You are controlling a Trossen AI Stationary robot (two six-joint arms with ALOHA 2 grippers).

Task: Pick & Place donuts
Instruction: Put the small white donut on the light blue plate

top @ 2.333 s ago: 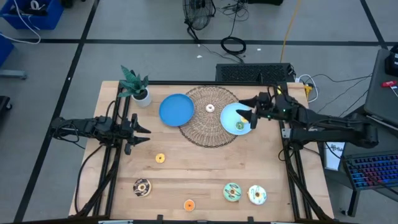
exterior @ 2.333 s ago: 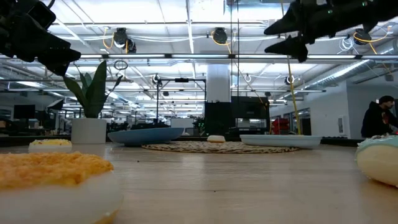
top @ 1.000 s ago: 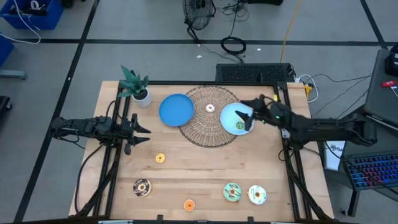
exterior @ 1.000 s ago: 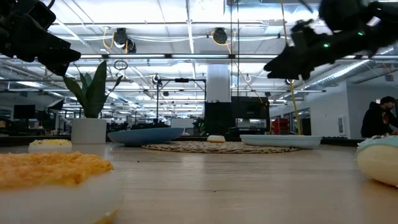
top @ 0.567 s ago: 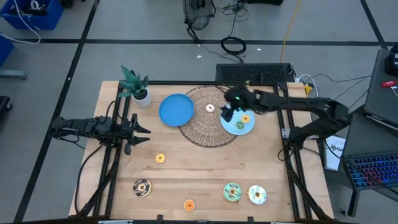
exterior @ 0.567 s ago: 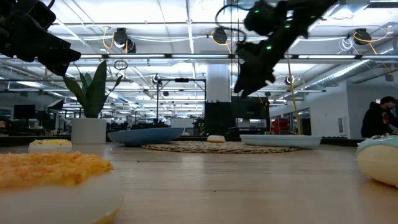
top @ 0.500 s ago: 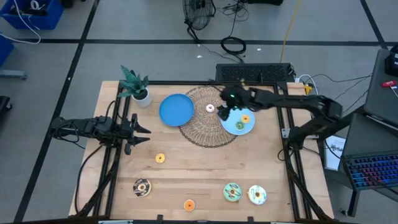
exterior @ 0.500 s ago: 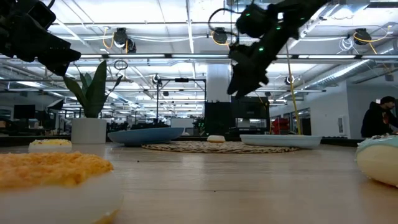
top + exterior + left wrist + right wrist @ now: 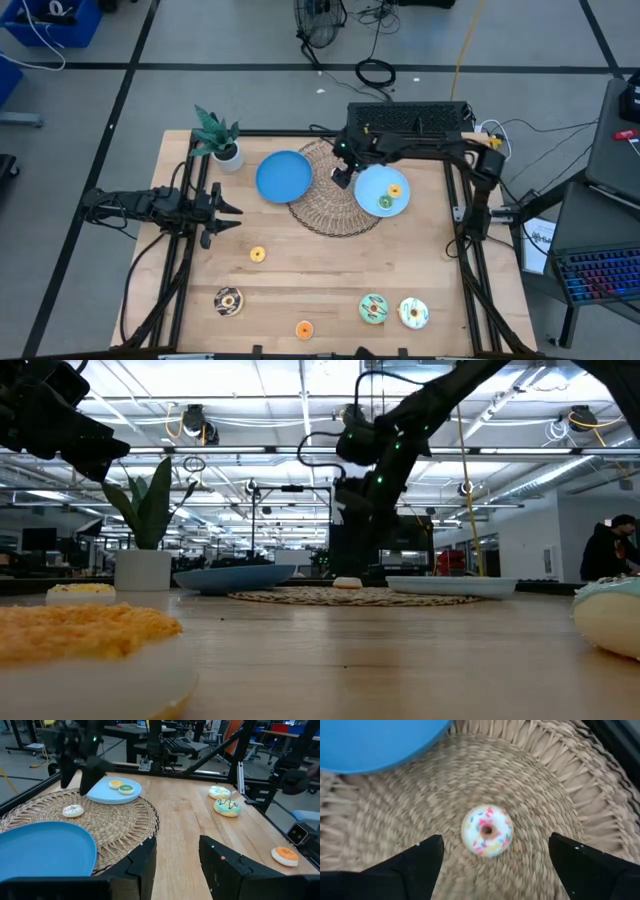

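- The right gripper (image 9: 341,178) hung over the wicker mat (image 9: 325,212), its fingers (image 9: 422,857) spread wide with nothing between them.
- A white sprinkled donut (image 9: 487,830) lay on the mat directly beneath the gripper, centred between the two fingers and touching neither.
- Just beside the gripper stood a light blue plate (image 9: 372,186) carrying an orange donut (image 9: 395,190) and a green donut (image 9: 385,203); on its other side lay a darker blue plate (image 9: 283,176).
- The left gripper (image 9: 226,209) waited well apart at the table's left edge, partly open and empty.
- Farther off on the bare table (image 9: 320,280) lay a chocolate donut (image 9: 228,300) and four others.
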